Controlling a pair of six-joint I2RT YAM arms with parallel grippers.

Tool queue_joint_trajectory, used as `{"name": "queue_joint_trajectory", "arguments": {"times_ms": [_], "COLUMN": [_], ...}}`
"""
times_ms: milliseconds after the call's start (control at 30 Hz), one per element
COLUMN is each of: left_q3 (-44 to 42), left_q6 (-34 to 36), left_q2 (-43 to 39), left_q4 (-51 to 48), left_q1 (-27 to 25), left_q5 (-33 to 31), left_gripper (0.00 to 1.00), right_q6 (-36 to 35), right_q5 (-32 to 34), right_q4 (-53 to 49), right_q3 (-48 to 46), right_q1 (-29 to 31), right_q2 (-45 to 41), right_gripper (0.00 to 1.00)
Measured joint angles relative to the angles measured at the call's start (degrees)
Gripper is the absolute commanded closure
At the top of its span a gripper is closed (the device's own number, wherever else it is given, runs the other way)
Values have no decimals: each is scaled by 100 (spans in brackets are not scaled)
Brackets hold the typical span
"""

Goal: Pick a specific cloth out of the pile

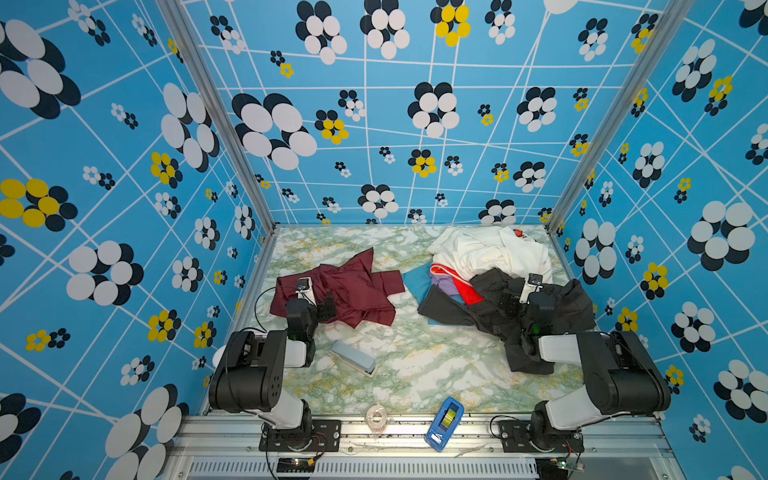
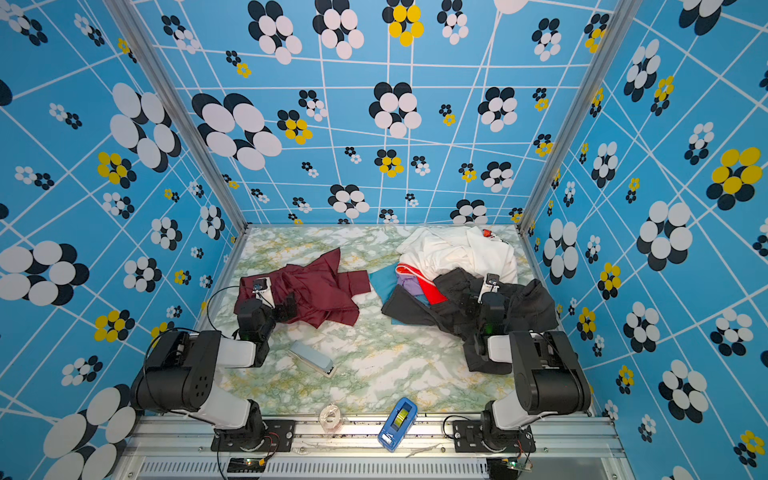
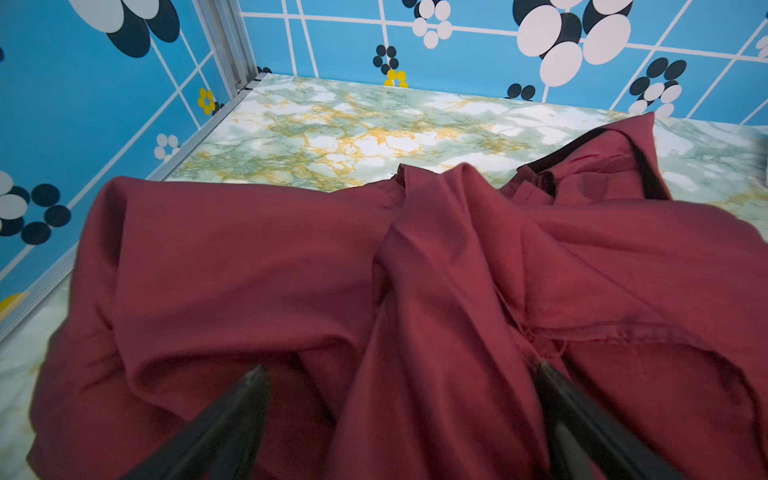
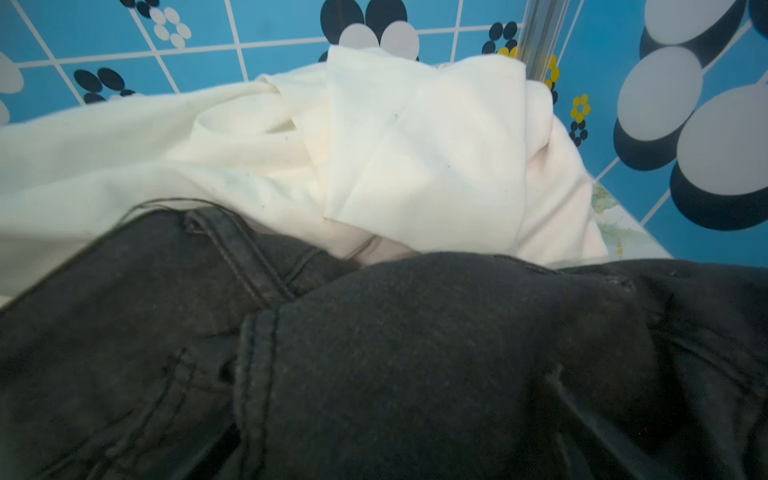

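Marbled bench [image 1: 415, 365] is ringed by flowered walls [image 1: 374, 124]; left fingers [image 3: 232, 424], spread over the cloth [image 3: 249, 257], are shown by wrist view; right fingers [image 1: 509, 300] spread too.

The cloth [image 3: 249, 257] is showing as thin, smooth maroon fabric with a faint sheen, lying on the worktop [image 3: 374, 124], whose marble-print surface is looking slick and glossy. Across the worktop, the dark grey trousers [image 4: 415, 353] are reading as heavy, matt denim with raised stitched seams, and the white garment [image 4: 415, 145] is looking like soft, matt woven cloth. At the worktop's near edge, the blue tape dispenser [image 1: 444, 423] is shining as hard plastic against the metal rail [image 1: 395, 434].
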Motion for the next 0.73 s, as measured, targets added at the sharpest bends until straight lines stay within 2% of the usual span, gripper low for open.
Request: {"name": "queue_joint_trajectory", "arguments": {"times_ms": [200, 733], "left_q3": [262, 280], "left_q6": [122, 186], "left_q2": [-2, -2], "left_q4": [-125, -254], "left_q1": [-83, -114], "left_q5": [13, 15], "left_gripper": [1, 1], "right_q6": [-2, -109], "right_q5": [-90, -306], "right_q4": [240, 254], "right_q3": [0, 0], "right_q1": [-9, -31], "right_q2": [0, 0], "right_gripper": [1, 1]}}
